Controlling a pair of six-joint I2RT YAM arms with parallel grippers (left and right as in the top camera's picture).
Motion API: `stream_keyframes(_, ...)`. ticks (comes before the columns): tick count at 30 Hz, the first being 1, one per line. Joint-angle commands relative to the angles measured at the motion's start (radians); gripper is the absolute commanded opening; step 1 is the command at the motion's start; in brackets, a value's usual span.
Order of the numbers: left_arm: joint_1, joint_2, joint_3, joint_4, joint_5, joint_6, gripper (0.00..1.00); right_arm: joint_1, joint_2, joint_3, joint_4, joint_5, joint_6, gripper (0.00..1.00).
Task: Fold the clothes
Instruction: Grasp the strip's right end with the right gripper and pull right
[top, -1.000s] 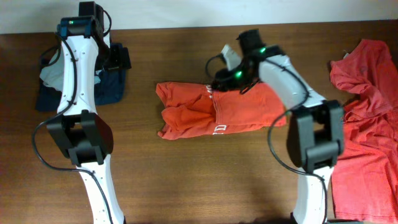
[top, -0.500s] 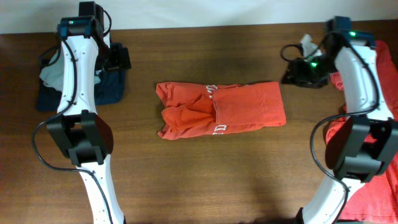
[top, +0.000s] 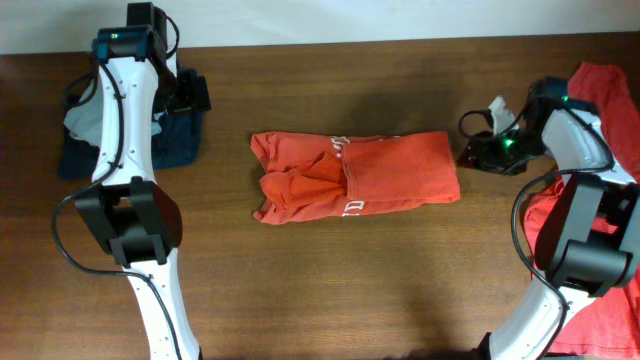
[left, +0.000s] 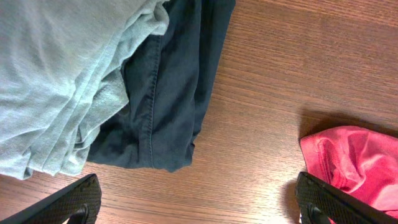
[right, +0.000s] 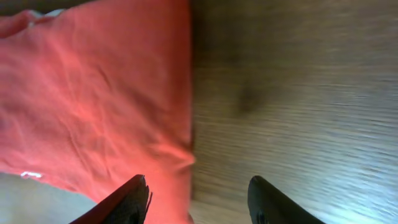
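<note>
A folded orange-red T-shirt (top: 355, 178) with a bit of white lettering lies in the middle of the table. My right gripper (top: 472, 152) is just off its right edge, low over the wood. In the right wrist view the jaws (right: 199, 202) are open and empty, with the shirt's edge (right: 93, 93) by the left finger. More red shirts (top: 600, 90) lie heaped at the right edge. My left gripper (top: 190, 95) is at the far left; its jaws (left: 199, 208) are open and empty over bare wood, with a coral shirt corner (left: 354, 162) near the right finger.
A dark navy garment (left: 168, 93) and a light grey-green one (left: 56, 74) are stacked at the table's back left (top: 80, 140). The red heap continues down the right side (top: 595, 300). The back table edge runs along the top.
My right arm has left the shirt's top edge, swung out to the far right, then come back down beside the shirt's right edge. The left arm has not moved.
</note>
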Motion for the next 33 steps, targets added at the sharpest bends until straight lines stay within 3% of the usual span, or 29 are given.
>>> stream_keyframes(1, 0.001, -0.021, 0.018, -0.001, 0.0, 0.004, 0.99, 0.004, 0.006, -0.074, 0.067, -0.157, -0.012, 0.57)
stream_keyframes(12, 0.001, -0.021, 0.018, -0.001, 0.0, 0.004, 0.99, 0.004, 0.007, -0.26, 0.323, -0.214, -0.009, 0.61)
stream_keyframes(21, 0.001, -0.021, 0.018, -0.001, 0.0, 0.004, 0.99, 0.025, 0.008, -0.274, 0.367, -0.347, -0.009, 0.58)
stream_keyframes(23, 0.001, -0.021, 0.018, -0.001, 0.0, 0.004, 0.99, 0.024, 0.008, -0.274, 0.372, -0.344, -0.009, 0.52)
stream_keyframes(25, 0.001, -0.021, 0.018, -0.001, 0.0, 0.004, 0.99, 0.024, 0.008, -0.274, 0.384, -0.325, -0.009, 0.34)
stream_keyframes(28, 0.001, -0.021, 0.018, -0.001, 0.0, 0.004, 0.99, 0.024, 0.008, -0.274, 0.406, -0.304, -0.008, 0.17)
stream_keyframes(31, 0.001, -0.021, 0.018, -0.001, 0.0, 0.004, 0.99, 0.021, 0.008, -0.266, 0.411, -0.292, -0.008, 0.05)
stream_keyframes(33, 0.0, -0.021, 0.018, -0.001, 0.0, 0.004, 0.99, 0.014, 0.007, -0.253, 0.406, -0.278, -0.007, 0.04)
